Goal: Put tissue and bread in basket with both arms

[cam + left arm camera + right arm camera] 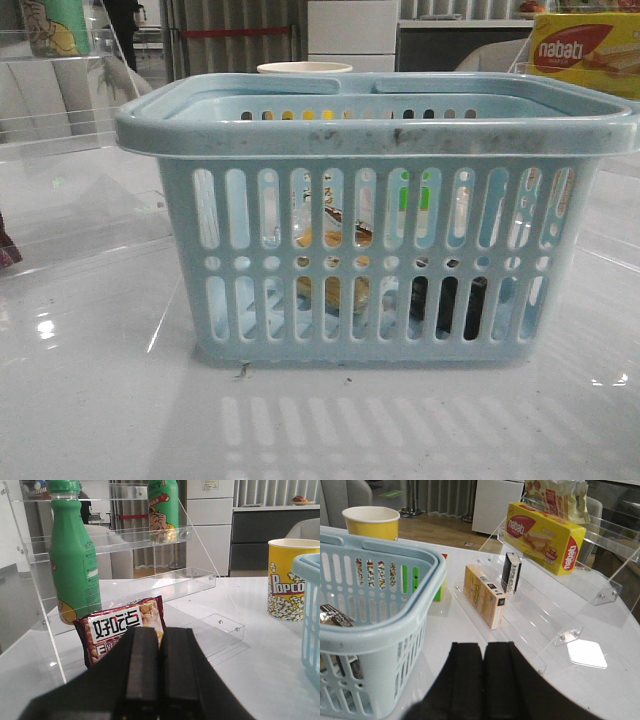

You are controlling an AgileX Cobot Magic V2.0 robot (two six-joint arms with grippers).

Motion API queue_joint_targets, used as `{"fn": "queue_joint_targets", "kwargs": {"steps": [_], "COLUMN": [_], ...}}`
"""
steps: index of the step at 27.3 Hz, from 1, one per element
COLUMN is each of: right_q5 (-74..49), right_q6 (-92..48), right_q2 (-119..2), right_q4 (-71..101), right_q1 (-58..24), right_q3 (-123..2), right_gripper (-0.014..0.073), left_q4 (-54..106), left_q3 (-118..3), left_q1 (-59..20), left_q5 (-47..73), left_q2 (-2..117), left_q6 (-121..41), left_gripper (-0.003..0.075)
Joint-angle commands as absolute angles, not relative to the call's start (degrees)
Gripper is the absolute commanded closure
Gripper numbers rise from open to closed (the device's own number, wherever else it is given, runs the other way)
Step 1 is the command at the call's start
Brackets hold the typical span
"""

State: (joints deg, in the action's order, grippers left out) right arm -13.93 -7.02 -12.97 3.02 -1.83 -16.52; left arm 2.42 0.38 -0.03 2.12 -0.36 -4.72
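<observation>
Setting. A glossy white worktop (90, 400) fills the foreground and mirrors small bright spots of overhead light. Clear acrylic tiered shelves (125, 540) stand on it to the left, and a second clear rack (560, 580) to the right. Behind, vertical grey slatted panels (235, 35) line the far wall, crossed by a red band (240, 32). A white cabinet (210, 525) stands beside a dark grey counter unit (250, 540) with a pale top. Wood-toned floor (445, 527) shows beyond the worktop's edge. A pale upholstered chair (305, 530) sits at the far right.
</observation>
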Motion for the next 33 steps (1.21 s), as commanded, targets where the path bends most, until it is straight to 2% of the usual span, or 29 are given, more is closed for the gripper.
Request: {"fn": "queue_joint_targets", "kwargs": {"steps": [1, 19, 33], "right_q5": [-5.96, 5.69, 4.6], "right_q6": [-7.47, -7.47, -7.47], "right_q2": [-9.68, 1.67, 1.67], "right_q4": [3.2, 3.2, 3.2], "right_q1": [-0.4, 0.49, 0.49], "right_q3": [-13.27, 1.81, 1.68], "right_gripper": [0.0538, 0.0538, 0.0538], "left_q4": [2.5, 2.5, 2.5], "left_q3": [0.43, 0.43, 0.43], "left_q1": [-0.37, -0.37, -0.37], "left_q5": [-3.29, -3.29, -3.29], "left_q2": [-1.32, -1.32, -1.32], "left_q6": [-4.11, -4.11, -4.11], "left_gripper": [0.0629, 0.0629, 0.0629]}}
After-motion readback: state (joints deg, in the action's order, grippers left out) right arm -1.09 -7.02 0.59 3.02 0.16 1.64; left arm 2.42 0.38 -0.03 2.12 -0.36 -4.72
